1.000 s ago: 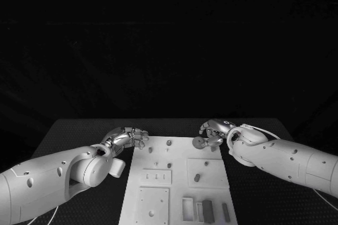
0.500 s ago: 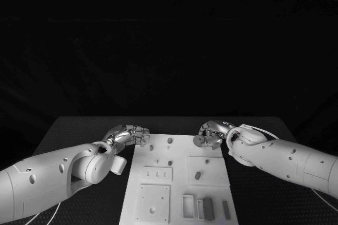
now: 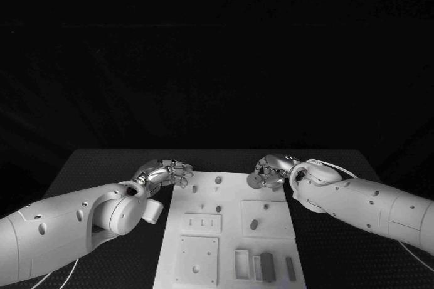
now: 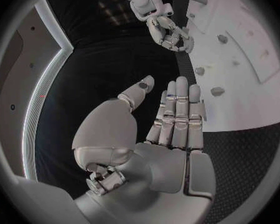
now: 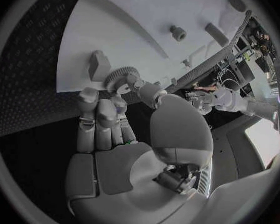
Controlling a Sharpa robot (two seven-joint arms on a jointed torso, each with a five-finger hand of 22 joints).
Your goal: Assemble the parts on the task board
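Observation:
The white task board (image 3: 226, 239) lies in the middle of the black table. My right hand (image 3: 273, 169) is down at the board's far right corner and pinches a small toothed gear (image 3: 257, 180) between thumb and fingers. The right wrist view has that gear (image 5: 117, 79) at the fingertips by the board (image 5: 127, 25), near a small block (image 5: 97, 64) and a round peg (image 5: 177, 33). My left hand (image 3: 168, 173) is beside the board's far left corner. Its fingers (image 4: 177, 114) are straight with the thumb apart and hold nothing.
Small pegs (image 3: 218, 180) stand in the board's far half, and an oval part (image 3: 253, 225) sits in a square panel. Grey bars (image 3: 266, 267) lie beside the empty slots at the near edge. Black table (image 3: 108, 170) flanks the board on both sides.
The right hand has kept the gear at the board. The left hand has stayed by the board's left corner.

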